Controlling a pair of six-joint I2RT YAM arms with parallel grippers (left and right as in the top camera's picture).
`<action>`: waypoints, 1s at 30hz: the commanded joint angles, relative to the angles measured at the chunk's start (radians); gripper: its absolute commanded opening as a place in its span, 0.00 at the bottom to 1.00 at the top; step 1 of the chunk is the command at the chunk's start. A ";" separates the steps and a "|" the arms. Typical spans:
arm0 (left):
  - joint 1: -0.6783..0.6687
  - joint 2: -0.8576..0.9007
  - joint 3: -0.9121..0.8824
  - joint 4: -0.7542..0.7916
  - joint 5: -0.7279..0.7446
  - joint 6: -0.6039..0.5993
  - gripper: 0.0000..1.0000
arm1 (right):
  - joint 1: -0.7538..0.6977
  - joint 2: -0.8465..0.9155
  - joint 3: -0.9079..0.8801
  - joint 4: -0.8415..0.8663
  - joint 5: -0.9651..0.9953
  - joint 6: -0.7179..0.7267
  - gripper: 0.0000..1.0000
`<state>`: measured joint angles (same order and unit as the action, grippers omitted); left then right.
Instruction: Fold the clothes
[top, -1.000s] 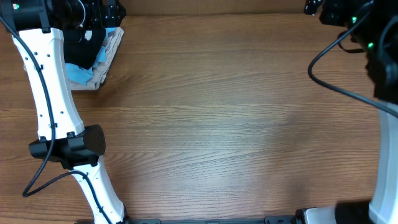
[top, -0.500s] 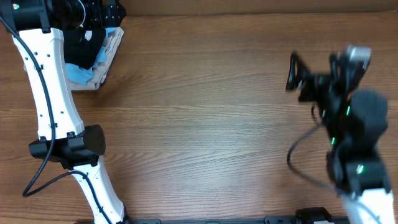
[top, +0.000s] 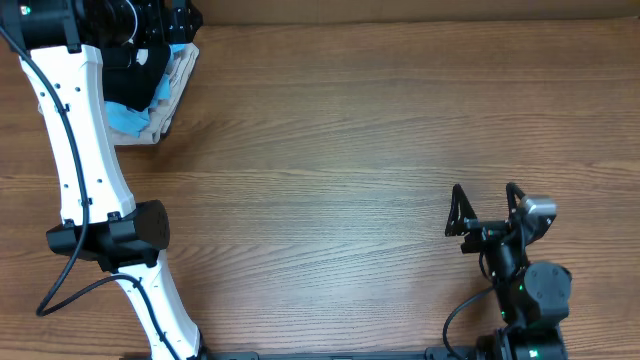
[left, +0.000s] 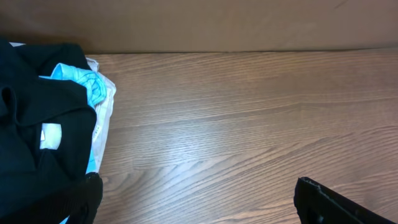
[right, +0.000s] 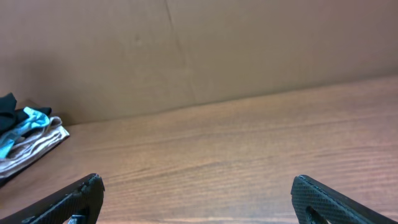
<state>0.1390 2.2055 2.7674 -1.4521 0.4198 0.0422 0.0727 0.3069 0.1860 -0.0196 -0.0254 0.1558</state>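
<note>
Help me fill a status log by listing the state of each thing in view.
Black soft fabric shirt: crumpled, unfolded, atop the other clothes.
Light blue shirt: bunched beneath the black one.
Beige garment: folded, lowest of the three.
Left end effector: open, beside the black shirt.
Right end effector: open, empty.

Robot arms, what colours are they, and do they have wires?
The left arm is white with black joints. The right arm looks mostly black, with small green lights. Both have black cables, and the right fingers are black and pointed.
</note>
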 joint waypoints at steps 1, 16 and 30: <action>0.002 0.000 0.000 -0.003 0.015 -0.013 1.00 | -0.003 -0.086 -0.067 0.008 0.014 0.001 1.00; 0.003 0.000 0.000 -0.003 0.015 -0.013 1.00 | -0.003 -0.305 -0.178 -0.060 0.012 0.001 1.00; 0.002 0.000 0.000 -0.003 0.015 -0.013 1.00 | -0.003 -0.304 -0.178 -0.063 0.013 0.001 1.00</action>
<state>0.1387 2.2059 2.7674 -1.4525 0.4202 0.0422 0.0727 0.0128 0.0185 -0.0891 -0.0189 0.1562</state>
